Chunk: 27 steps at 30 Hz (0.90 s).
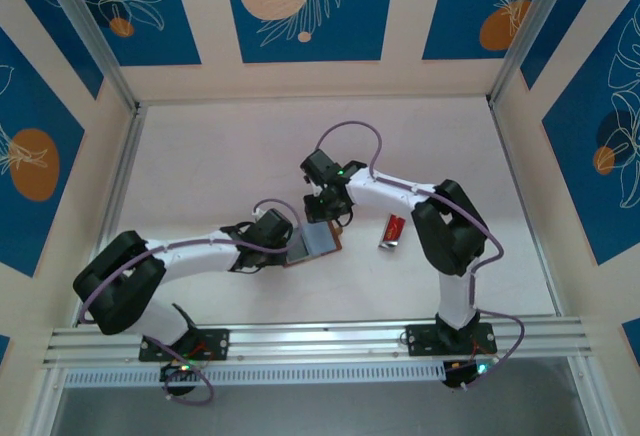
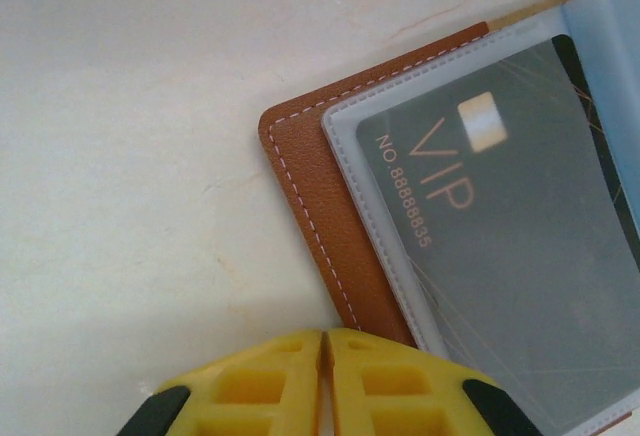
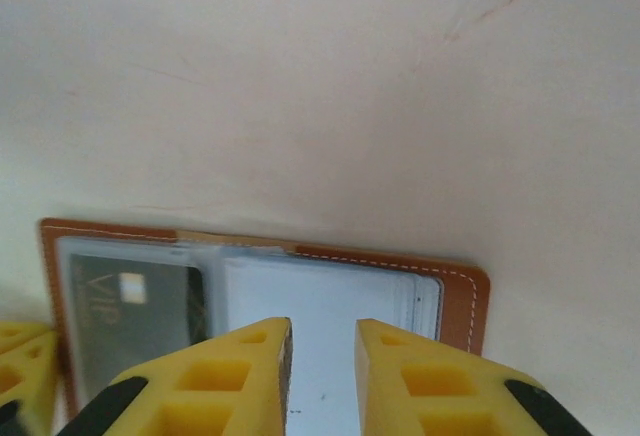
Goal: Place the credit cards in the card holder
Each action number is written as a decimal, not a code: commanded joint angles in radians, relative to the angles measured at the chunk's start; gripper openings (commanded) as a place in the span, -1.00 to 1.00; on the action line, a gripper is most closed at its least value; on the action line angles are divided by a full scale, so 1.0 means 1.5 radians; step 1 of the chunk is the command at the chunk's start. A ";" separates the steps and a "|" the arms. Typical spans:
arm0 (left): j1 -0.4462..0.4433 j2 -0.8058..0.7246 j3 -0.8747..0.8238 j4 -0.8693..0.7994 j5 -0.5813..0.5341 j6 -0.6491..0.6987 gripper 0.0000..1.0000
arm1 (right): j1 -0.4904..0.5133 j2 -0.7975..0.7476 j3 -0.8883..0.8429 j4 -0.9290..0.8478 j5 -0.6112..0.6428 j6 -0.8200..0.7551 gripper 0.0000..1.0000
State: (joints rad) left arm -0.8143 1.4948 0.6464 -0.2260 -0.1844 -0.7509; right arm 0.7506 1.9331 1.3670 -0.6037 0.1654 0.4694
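Observation:
The card holder lies open and flat on the table, brown cover down and clear sleeves up. A grey VIP credit card sits in its left sleeve. The right sleeve, beside the grey card, is empty. My left gripper is shut, its tips resting at the holder's left edge. My right gripper hangs just over the right sleeve with its jaws slightly apart and nothing between them. A red credit card lies on the table right of the holder.
The pale tabletop stretches beyond the holder to the back wall. Metal rails run along the near edge by the arm bases. Both arms meet over the holder in the middle.

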 commanded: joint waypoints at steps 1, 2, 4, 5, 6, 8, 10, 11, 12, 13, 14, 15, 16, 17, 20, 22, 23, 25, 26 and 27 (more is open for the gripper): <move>-0.003 0.088 -0.026 0.088 0.039 -0.005 -0.81 | 0.010 0.027 0.016 -0.029 0.022 -0.018 -0.49; -0.003 0.089 -0.026 0.088 0.039 -0.005 -0.81 | 0.011 0.032 0.016 -0.027 0.025 -0.018 -0.48; -0.003 0.088 -0.025 0.089 0.039 -0.004 -0.81 | 0.015 0.044 0.017 -0.032 0.046 -0.017 -0.46; -0.003 0.088 -0.026 0.088 0.039 -0.004 -0.81 | 0.017 0.048 0.017 -0.033 0.051 -0.017 -0.46; -0.002 0.088 -0.026 0.088 0.039 -0.004 -0.81 | 0.019 0.052 0.016 -0.032 0.052 -0.017 -0.45; -0.003 0.088 -0.026 0.090 0.041 -0.003 -0.81 | 0.025 0.058 0.013 -0.030 0.047 -0.017 -0.43; -0.003 0.089 -0.026 0.092 0.042 -0.003 -0.81 | 0.032 0.065 0.014 -0.029 0.023 -0.016 -0.42; -0.003 0.090 -0.026 0.093 0.041 -0.002 -0.81 | 0.034 0.068 0.014 -0.029 0.008 -0.015 -0.42; -0.004 0.091 -0.025 0.093 0.042 -0.002 -0.81 | 0.036 0.069 0.013 -0.027 -0.014 -0.011 -0.42; -0.003 0.092 -0.025 0.094 0.042 -0.002 -0.81 | 0.037 0.069 0.007 -0.021 -0.042 -0.006 -0.42; -0.003 0.092 -0.025 0.094 0.042 -0.002 -0.81 | 0.037 0.067 0.003 -0.014 -0.068 -0.001 -0.42; -0.003 0.093 -0.025 0.095 0.042 -0.002 -0.81 | 0.035 0.063 -0.005 -0.004 -0.098 0.004 -0.42; -0.003 0.093 -0.025 0.095 0.043 -0.002 -0.81 | 0.035 0.059 -0.009 0.004 -0.118 0.008 -0.42; -0.004 0.094 -0.025 0.096 0.043 -0.001 -0.81 | 0.032 0.056 -0.014 0.010 -0.137 0.014 -0.42; -0.003 0.098 -0.024 0.099 0.044 0.000 -0.81 | 0.021 0.047 -0.027 0.034 -0.202 0.029 -0.41; -0.003 0.099 -0.023 0.102 0.045 0.001 -0.81 | 0.014 0.042 -0.038 0.054 -0.242 0.040 -0.41; -0.004 0.101 -0.024 0.103 0.046 0.001 -0.81 | 0.011 0.039 -0.042 0.063 -0.260 0.045 -0.40; -0.003 0.102 -0.022 0.103 0.047 0.003 -0.81 | 0.005 0.041 -0.048 0.084 -0.303 0.059 -0.40; -0.003 0.103 -0.021 0.105 0.048 0.003 -0.81 | 0.004 0.042 -0.050 0.092 -0.317 0.066 -0.40; -0.003 0.105 -0.021 0.106 0.048 0.005 -0.81 | 0.003 0.042 -0.054 0.103 -0.334 0.074 -0.40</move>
State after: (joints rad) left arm -0.8150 1.5032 0.6537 -0.2276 -0.1844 -0.7502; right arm 0.7368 1.9911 1.3163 -0.4889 -0.1478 0.5327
